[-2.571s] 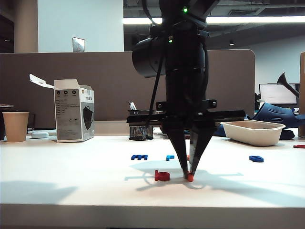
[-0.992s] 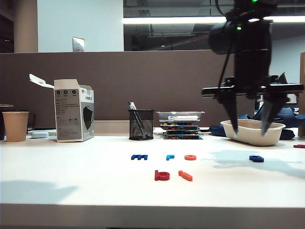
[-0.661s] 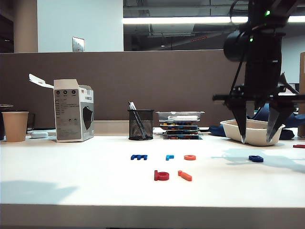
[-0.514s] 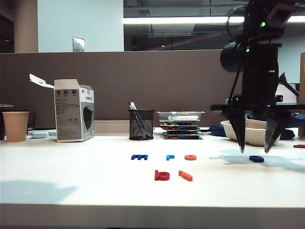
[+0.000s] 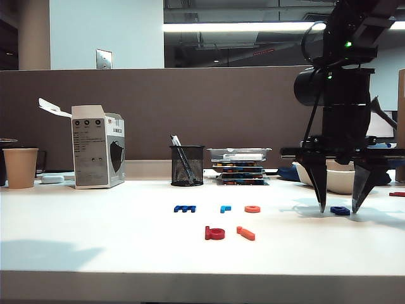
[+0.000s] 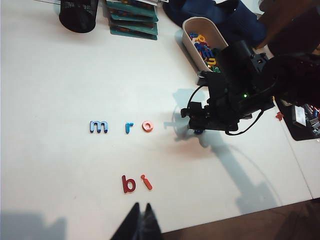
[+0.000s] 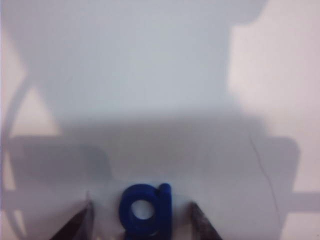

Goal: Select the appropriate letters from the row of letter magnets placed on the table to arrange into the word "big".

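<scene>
From the left wrist view the dark blue g (image 7: 146, 211) is lying almost wholly hidden under the right arm's black wrist, and the right wrist view is cutting off its lower edge. The right gripper (image 5: 339, 207) is pointing straight down at the white table (image 5: 95, 247), jaws standing wide apart with nothing held, tips just above the surface. The g (image 5: 340, 210) is lying flat between the two fingertips (image 7: 80, 220), apart from both. Well to the left of the g, the dark red b (image 5: 214, 233) and the orange i (image 5: 246, 233) are lying side by side. The left gripper (image 6: 141, 225) is hanging high, well away from the b, its tips looking pressed together.
</scene>
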`<control>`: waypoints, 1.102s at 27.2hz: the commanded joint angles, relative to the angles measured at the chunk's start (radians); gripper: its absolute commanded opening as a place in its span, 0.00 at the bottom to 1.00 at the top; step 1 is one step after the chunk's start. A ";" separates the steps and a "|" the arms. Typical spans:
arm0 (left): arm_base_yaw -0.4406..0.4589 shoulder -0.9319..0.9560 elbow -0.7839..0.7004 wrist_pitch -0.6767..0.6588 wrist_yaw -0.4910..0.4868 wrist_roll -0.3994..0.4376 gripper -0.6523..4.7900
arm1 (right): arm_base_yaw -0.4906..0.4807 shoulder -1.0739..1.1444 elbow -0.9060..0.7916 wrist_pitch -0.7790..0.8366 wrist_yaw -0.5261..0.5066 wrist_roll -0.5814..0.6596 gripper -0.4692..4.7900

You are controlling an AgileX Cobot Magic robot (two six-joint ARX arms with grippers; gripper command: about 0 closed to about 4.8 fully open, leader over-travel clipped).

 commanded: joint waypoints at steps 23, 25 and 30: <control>-0.001 -0.002 0.002 0.010 -0.008 -0.003 0.11 | 0.000 0.003 0.000 -0.044 -0.010 -0.001 0.29; -0.001 -0.002 0.002 0.010 -0.008 -0.003 0.11 | 0.000 0.003 0.000 -0.054 -0.009 -0.001 0.29; -0.001 -0.002 0.002 0.010 -0.008 -0.003 0.11 | 0.006 -0.019 0.000 -0.074 -0.013 -0.002 0.29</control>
